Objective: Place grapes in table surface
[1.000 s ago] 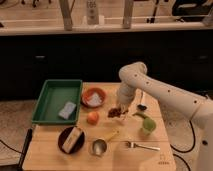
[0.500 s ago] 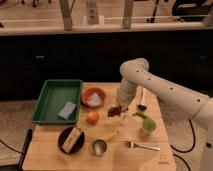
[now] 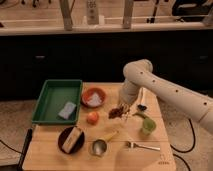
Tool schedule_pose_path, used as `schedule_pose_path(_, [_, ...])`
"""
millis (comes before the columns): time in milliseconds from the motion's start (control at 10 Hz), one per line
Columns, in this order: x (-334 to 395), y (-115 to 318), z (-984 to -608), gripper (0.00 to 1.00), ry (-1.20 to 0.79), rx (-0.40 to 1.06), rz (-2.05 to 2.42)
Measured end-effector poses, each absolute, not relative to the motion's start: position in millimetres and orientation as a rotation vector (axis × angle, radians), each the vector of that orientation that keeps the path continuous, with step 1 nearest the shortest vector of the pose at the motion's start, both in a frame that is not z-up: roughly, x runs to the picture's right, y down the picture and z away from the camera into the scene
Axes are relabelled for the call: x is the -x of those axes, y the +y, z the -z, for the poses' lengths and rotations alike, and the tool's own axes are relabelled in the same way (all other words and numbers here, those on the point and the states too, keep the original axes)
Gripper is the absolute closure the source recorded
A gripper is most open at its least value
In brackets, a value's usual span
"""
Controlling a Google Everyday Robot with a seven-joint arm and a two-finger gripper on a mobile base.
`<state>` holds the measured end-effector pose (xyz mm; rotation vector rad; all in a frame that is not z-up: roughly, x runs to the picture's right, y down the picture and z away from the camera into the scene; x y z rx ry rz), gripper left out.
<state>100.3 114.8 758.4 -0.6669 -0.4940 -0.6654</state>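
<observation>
Grapes (image 3: 117,112) clamped in gripper (image 3: 121,109) fingers, low over table (image 3: 125,155), just right of orange (image 3: 92,117).

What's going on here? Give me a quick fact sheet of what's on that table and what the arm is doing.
gripper: low over mid-table, at the grapes
grapes: dark bunch right of the orange fruit
table surface: pale wooden slats
green tray: left, holding a blue sponge
other items: red bowl, green cup, fork
</observation>
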Motion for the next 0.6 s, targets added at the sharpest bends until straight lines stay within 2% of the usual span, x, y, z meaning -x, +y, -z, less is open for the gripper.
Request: schedule_pose_path(600, [-102.6,146.4,-788.6,1.00,-0.524,0.693,0.638])
